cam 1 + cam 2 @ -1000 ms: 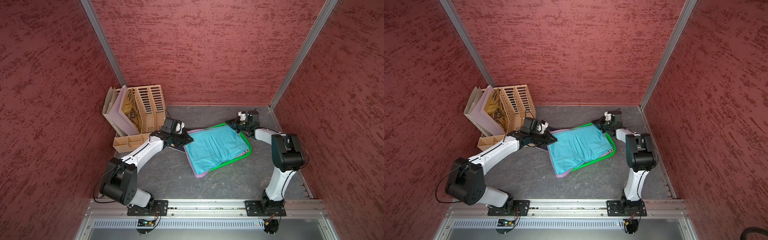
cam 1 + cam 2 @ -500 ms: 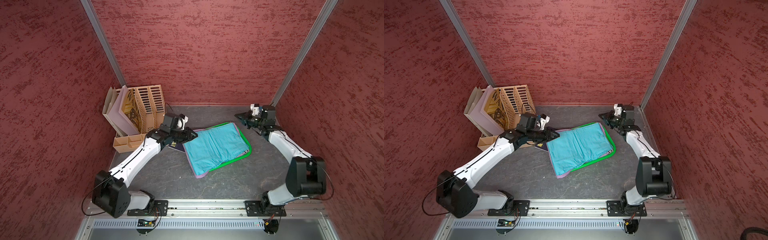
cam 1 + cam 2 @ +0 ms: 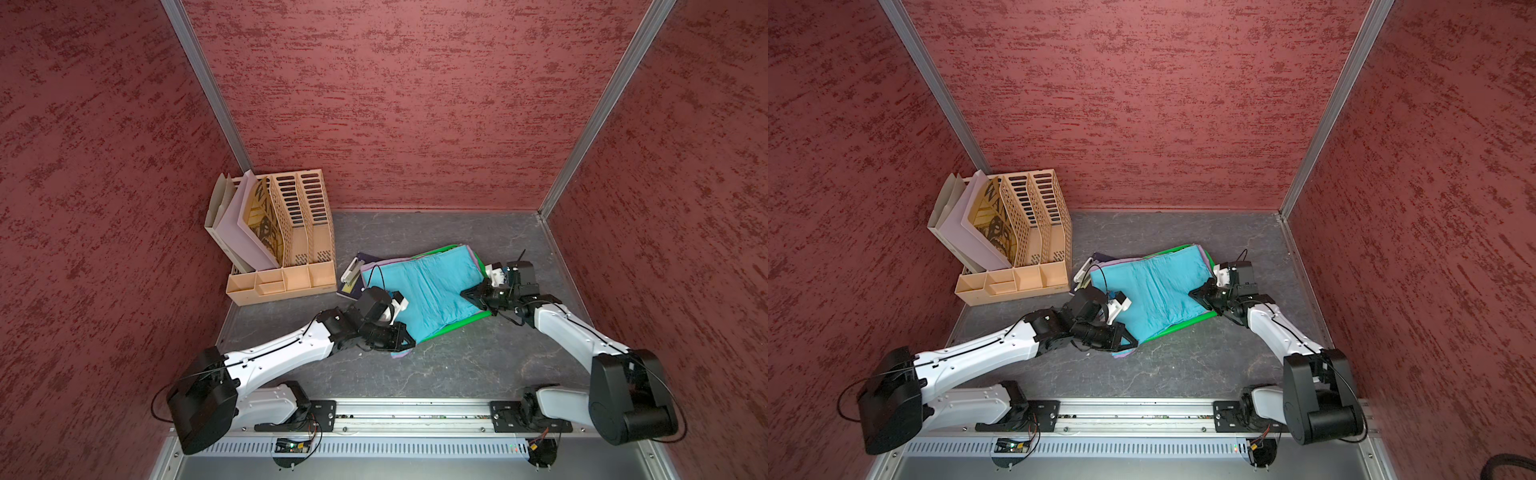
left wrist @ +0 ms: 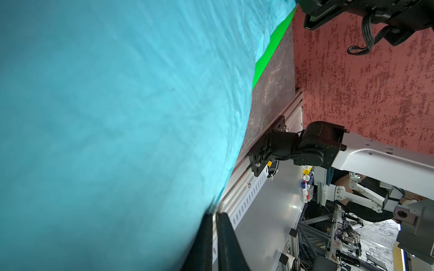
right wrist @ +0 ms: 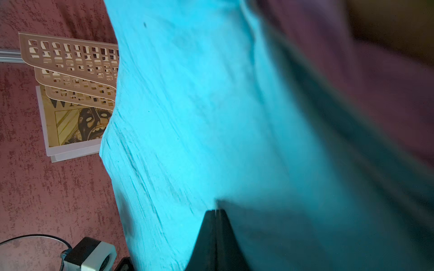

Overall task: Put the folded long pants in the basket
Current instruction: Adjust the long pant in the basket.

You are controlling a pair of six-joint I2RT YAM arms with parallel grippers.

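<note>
Nearest, the left gripper [image 3: 409, 343] is clenched at the teal pants' [image 3: 432, 291] near corner; the right gripper [image 3: 467, 294] pinches their right edge. The pants top a stack in the green basket [image 3: 465, 322]. Beyond, a beige organiser [image 3: 286, 245] holds folders.

Both arms low, stretched inward; left tool [image 3: 409, 343] and right tool [image 3: 464, 294] closed.

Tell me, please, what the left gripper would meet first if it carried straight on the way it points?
Probably the teal pants: the left gripper already sits shut at their near corner, pointing along that edge. Depth is unclear.
</note>
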